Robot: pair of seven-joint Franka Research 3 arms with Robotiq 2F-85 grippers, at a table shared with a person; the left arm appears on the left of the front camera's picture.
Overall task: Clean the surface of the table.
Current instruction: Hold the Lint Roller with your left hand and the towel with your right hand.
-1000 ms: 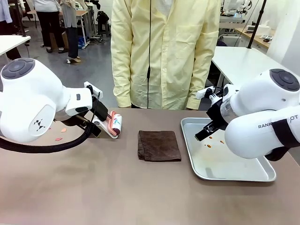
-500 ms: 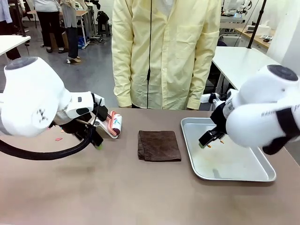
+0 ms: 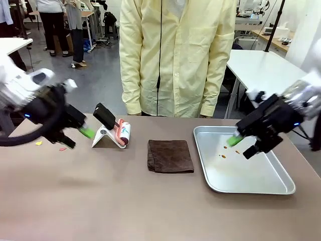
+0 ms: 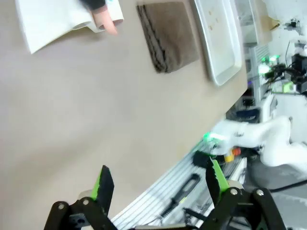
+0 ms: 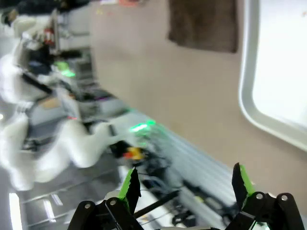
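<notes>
Now, table (image 3: pixel 125 201): greyish-brown top, scraps (image 3: pixel 62 148) near its left end
Left gripper (image 3: pixel 76 138): jaws wide, empty, near the scraps
Right gripper (image 3: pixel 242 146): wide, empty, over tray (image 3: pixel 251 191)
Advice: pinch brown cloth (image 3: pixel 170 155) by an edge, press flat, sweep scraps trayward

Left pincer (image 3: pixel 77 138) and right pincer (image 3: pixel 242 146), both blurred

1. The left gripper (image 4: pixel 158 167) is seen with its jaws spread wide, nothing caught between the green pads (image 4: pixel 103 184).
2. The table (image 4: pixel 96 105) is stretched out beyond it.
3. Up top, a brown cloth (image 4: pixel 168 36) is laid between a white stand (image 4: pixel 48 21) and a silver tray (image 4: pixel 224 50).
</notes>
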